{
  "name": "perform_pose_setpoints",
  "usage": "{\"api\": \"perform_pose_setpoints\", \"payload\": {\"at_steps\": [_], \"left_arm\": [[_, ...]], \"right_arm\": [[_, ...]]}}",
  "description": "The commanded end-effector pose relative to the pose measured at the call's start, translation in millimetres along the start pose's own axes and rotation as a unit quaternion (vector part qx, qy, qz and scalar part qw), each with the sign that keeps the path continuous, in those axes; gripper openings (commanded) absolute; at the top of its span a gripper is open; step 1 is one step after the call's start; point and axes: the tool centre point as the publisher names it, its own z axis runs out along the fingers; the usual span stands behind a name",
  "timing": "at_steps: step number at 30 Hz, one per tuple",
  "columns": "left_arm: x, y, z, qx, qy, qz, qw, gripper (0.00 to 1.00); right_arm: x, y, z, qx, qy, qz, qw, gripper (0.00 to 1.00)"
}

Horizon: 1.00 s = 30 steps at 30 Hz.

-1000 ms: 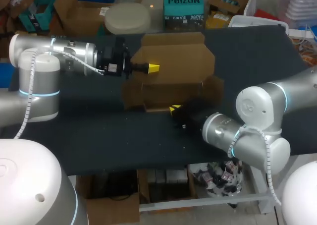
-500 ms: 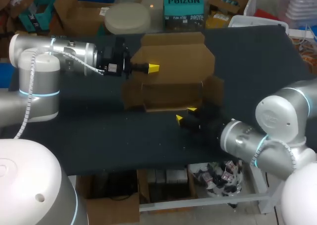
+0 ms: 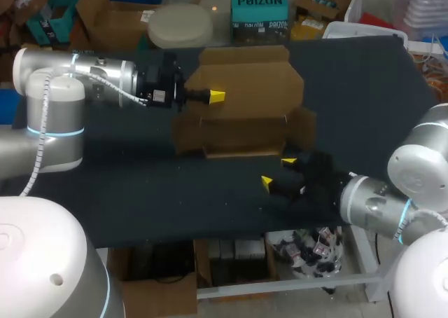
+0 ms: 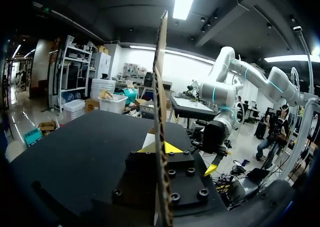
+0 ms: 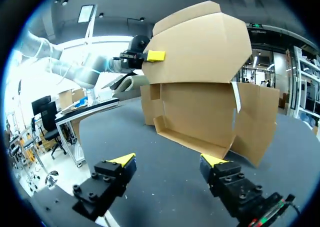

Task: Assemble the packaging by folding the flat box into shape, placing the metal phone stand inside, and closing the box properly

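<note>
Dark tabletop (image 3: pixel 140 185) seen from above, with a brown cardboard box (image 3: pixel 245 87) partly folded at the upper middle of the frame. Its tall back panel and lid stand up, the short side flaps splay outward, and a low front wall faces the robot. The tray is open and holds nothing.

From the left of the frame, the left tool (image 3: pixel 215 96) is clamped on the left edge of the raised panel. The left wrist view shows the cardboard edge-on between the yellow tips, pinched from both sides. This arm has not shifted over the last second.

One second ago, the right tool (image 3: pixel 278 172) had its yellow tips at the front wall of the box. It has since drawn back toward the lower right of the frame. It is now apart from the box, with its fingers spread wide and holding nothing.

The box kept its shape when the right tool let go, so the front fold appears to hold on its own. The right arm looks free for the next step. The metal phone stand does not appear in any view, and the box is not yet loaded or closed.
</note>
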Motion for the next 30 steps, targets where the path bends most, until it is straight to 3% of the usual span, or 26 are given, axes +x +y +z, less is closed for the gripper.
{"api": "perform_pose_setpoints", "payload": {"at_steps": [1, 5, 6, 7, 19, 30], "left_arm": [[-1.1, 3.0, -1.9, -0.001, 0.002, 0.000, 1.000, 0.00], [-1.1, 3.0, -1.9, -0.001, 0.002, 0.000, 1.000, 0.00], [-1.1, 3.0, -1.9, -0.001, 0.002, 0.000, 1.000, 0.00], [-1.1, 3.0, -1.9, -0.001, 0.002, 0.000, 1.000, 0.00], [-1.1, 3.0, -1.9, -0.001, 0.002, 0.000, 1.000, 0.00], [-1.1, 3.0, -1.9, -0.001, 0.002, 0.000, 1.000, 0.00]], "right_arm": [[-0.1, 5.9, -41.8, 0.007, 0.014, -0.002, 1.000, 0.89], [-0.4, 0.9, -62.5, 0.019, 0.021, -0.010, 1.000, 0.88], [-0.7, -1.5, -68.1, 0.021, 0.026, -0.011, 0.999, 0.99], [-1.1, -2.6, -71.3, 0.022, 0.032, -0.012, 0.999, 1.00], [-14.4, -14.9, -124.5, 0.037, 0.033, -0.037, 0.998, 1.00], [-32.1, -16.0, -153.6, 0.052, 0.036, -0.085, 0.994, 1.00]]}}
